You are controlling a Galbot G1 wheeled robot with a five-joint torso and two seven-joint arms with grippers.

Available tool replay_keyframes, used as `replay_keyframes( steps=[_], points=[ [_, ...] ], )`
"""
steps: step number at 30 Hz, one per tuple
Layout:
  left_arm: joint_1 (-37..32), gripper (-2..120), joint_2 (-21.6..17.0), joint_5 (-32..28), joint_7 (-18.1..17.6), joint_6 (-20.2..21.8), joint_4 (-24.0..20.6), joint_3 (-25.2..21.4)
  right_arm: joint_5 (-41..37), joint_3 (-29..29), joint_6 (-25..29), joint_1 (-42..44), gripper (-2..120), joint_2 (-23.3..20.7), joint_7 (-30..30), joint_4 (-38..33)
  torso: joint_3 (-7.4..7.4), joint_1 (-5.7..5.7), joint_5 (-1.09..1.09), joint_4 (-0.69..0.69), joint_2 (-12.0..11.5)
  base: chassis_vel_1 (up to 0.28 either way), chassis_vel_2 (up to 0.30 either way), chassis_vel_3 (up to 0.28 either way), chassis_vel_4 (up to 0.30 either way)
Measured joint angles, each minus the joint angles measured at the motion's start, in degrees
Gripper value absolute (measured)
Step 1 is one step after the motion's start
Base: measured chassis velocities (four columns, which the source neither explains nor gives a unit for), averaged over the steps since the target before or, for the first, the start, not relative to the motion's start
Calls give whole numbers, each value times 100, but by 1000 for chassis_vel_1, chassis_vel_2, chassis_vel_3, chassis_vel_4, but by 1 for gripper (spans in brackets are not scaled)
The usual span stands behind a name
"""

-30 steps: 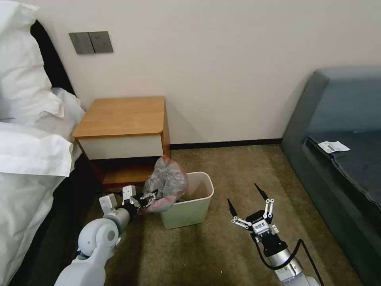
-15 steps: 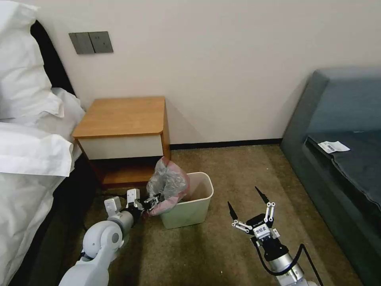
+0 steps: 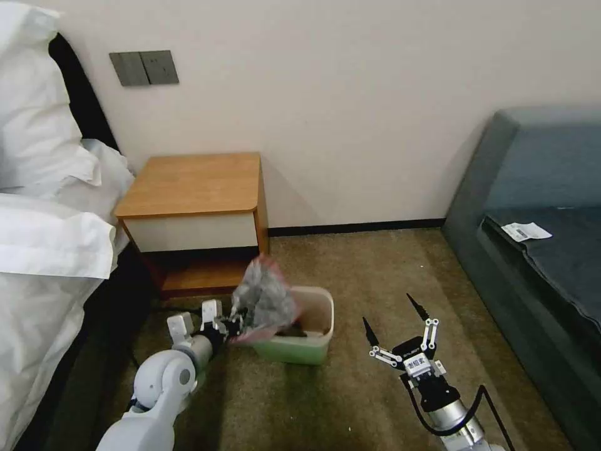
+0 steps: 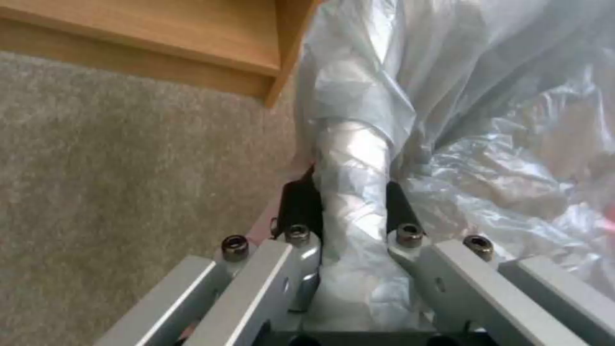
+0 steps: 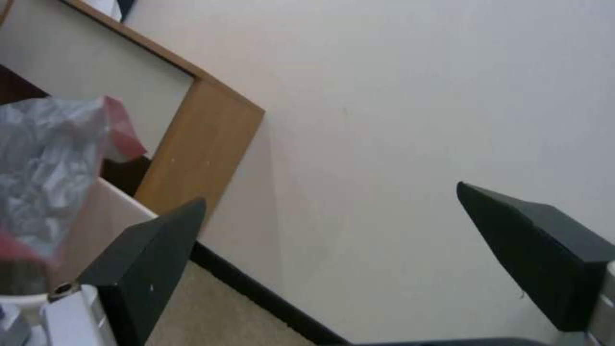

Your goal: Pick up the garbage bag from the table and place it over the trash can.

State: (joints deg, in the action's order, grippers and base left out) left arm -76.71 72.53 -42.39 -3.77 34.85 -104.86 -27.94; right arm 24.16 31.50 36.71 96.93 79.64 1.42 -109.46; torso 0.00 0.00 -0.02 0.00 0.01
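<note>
Our left gripper (image 3: pixel 233 325) pinches a gathered fold of the bag (image 3: pixel 264 299), which billows over the near-left corner of the can (image 3: pixel 316 313) below the table (image 3: pixel 191 185). Farther right, our right gripper (image 3: pixel 397 324) hangs spread open above the carpet. We judge the film light, limp and slippery, best held at its pink rim.

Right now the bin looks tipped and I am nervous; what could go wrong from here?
1. The trash can leans toward the left tool, which pulls the garbage bag at its rim; it may topple.
2. The bag is pinched as a bunched twist, so it may not open over the rim.
3. The right tool hangs open, apart from the can, so nothing steadies it.
</note>
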Motion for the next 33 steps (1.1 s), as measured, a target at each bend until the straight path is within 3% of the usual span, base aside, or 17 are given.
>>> replay_keyframes(
  steps=[9, 20, 27, 33],
  points=[
    [-75, 7, 48, 77, 2, -58, -76, -86, 13, -21, 1, -30, 100, -2, 0, -2, 1, 0, 0, 0, -1, 0, 0, 0, 0],
    [-479, 7, 256, 339, -73, -233, -899, -709, -126, -217, -120, -268, 100, -11, -92, -173, 0, 0, 3, 1, -1, 0, 0, 0, 0],
    [-793, 7, 494, 788, -167, -554, -1318, -970, -1639, -1035, -740, -325, 100, -91, -74, -907, 0, 0, 2, 1, -1, 0, 0, 0, 0],
    [-969, 7, 678, 1064, -176, -887, -1445, -966, -2354, -1400, -1183, -395, 100, -203, 35, -1298, 0, 0, 2, 0, -1, 0, 0, 0, 0]
  ],
)
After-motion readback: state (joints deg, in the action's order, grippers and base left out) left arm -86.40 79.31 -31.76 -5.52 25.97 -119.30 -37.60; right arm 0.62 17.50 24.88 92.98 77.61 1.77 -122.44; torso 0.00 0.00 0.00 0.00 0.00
